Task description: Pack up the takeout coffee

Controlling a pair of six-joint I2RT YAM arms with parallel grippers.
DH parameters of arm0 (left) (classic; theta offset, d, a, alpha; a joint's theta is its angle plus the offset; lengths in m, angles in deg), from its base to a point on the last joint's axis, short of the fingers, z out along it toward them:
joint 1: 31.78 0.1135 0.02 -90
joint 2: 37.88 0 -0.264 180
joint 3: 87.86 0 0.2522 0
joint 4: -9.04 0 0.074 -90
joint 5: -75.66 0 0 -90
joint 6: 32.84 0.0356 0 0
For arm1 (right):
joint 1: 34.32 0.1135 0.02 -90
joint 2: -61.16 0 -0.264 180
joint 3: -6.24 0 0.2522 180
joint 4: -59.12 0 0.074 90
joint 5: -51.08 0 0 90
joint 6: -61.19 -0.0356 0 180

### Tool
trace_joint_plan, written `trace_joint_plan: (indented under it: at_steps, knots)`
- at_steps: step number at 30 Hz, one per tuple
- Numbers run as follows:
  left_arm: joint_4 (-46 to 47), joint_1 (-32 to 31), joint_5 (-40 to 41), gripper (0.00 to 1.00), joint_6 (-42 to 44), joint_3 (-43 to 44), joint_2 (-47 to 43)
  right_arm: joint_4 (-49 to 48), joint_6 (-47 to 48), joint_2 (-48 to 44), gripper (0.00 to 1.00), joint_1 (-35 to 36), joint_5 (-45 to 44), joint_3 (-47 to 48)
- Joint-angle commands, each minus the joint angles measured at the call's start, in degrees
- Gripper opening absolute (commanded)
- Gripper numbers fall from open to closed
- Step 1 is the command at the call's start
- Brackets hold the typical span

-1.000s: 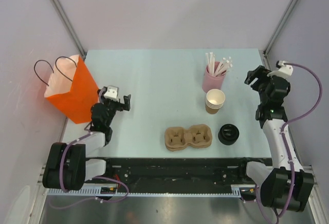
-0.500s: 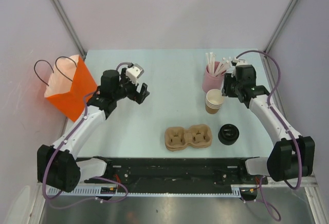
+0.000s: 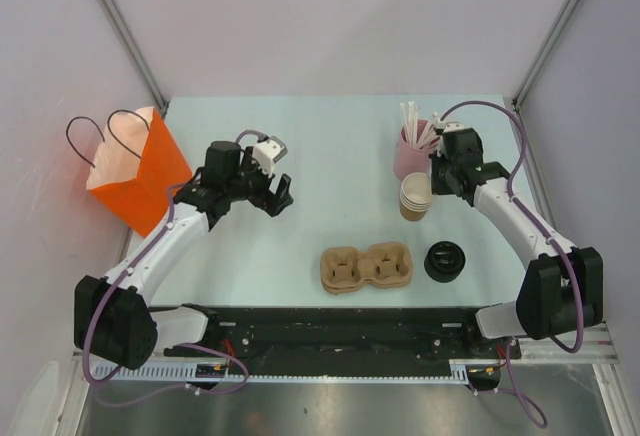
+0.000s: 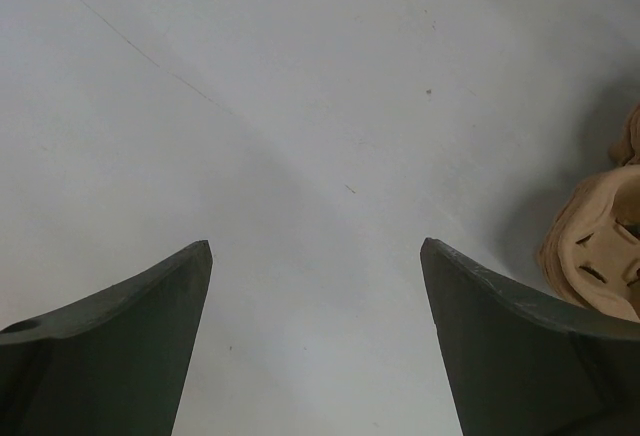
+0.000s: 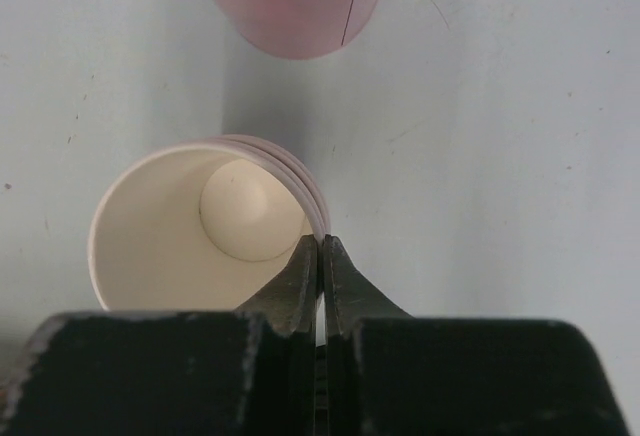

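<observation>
Top external view: the left gripper (image 3: pixel 275 199) hovered above the bare table (image 3: pixel 330 126) at centre left, its jaws spread wide and holding nothing. An orange paper bag (image 3: pixel 140 176) stood at the far left. The right gripper (image 3: pixel 437 184) sat at the rim of a stack of paper cups (image 3: pixel 418 198), brown outside and white inside, with no lid on it. This stack stood just below a pink straw holder (image 3: pixel 410 156) at upper right. A black lid (image 3: pixel 445 261) lay apart at lower right, beside a brown cup carrier (image 3: pixel 366 266) at lower centre. No lidded coffee cup could be made out in any view.

Left wrist view: both fingers of the left gripper (image 4: pixel 315 246) stood far apart over the table surface, and part of the cup carrier (image 4: pixel 600 246) showed at the right edge.

Right wrist view: the right gripper (image 5: pixel 320 246) was closed, pinching the rim of the uppermost cup in the stack of paper cups (image 5: pixel 160 236), one finger inside and one outside. The pink straw holder (image 5: pixel 290 6) stood at top centre.
</observation>
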Motion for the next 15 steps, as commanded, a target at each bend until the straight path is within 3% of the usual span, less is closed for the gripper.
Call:
trace_joint_plan:
  at_steps: [1, 11, 15]
  knots:
    - [-0.31, -0.59, -1.41, 0.91, 2.63, 2.73, 0.12, -0.38, 1.51, -1.85, 0.00, 2.53, -5.13, 2.45]
    - [-1.45, -1.91, -1.32, 0.91, 4.04, 3.61, 0.91, -0.47, 1.95, -5.01, 0.00, 3.51, -6.02, 3.15]
    - [-1.98, -2.53, -1.41, 0.91, 4.13, 4.31, 1.35, -1.08, 1.95, -5.37, 0.00, 1.58, 0.11, 3.32]
